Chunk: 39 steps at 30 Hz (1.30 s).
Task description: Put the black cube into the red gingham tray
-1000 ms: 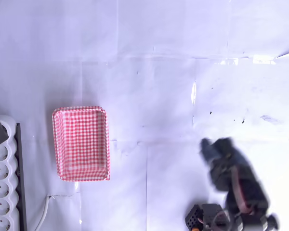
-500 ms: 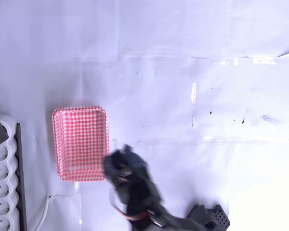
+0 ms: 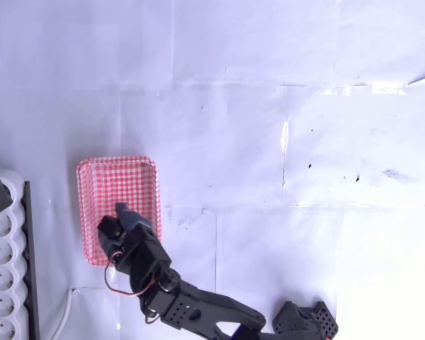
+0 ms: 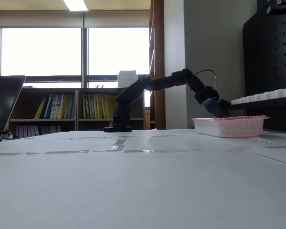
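The red gingham tray lies at the left of the white table in the overhead view, and it shows low at the right as the tray in the fixed view. My dark gripper hangs over the tray's near half, reaching in from the lower right. A small dark squarish block, the black cube, sits between the fingers, hard to separate from them. In the fixed view the gripper slants down just above the tray's rim, and the cube is hidden there.
A white power strip and its cable lie left of the tray; it shows as the power strip behind the tray in the fixed view. The arm's base stands at the bottom edge. Taped white paper covers the table.
The arm has swung from the table's lower right across to the left, and the gripper now hangs over the tray instead of the bare paper.
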Tool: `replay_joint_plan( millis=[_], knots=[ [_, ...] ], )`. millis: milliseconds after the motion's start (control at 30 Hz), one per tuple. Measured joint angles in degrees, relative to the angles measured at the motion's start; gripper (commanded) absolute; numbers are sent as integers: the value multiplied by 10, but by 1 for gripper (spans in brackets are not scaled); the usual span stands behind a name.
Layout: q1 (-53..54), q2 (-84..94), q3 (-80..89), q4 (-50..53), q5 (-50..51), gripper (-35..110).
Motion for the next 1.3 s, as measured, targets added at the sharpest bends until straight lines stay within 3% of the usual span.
replay_joint_plan(
  millis=[333, 600, 933, 1167, 1300],
  knots=[
    [8, 14, 0, -19, 7, 32],
    [21, 13, 3, -19, 31, 38],
    [32, -18, 3, -17, 10, 38],
    [59, -242, -99, -72, -14, 38],
    [94, -424, -249, -119, -11, 18]
  ],
)
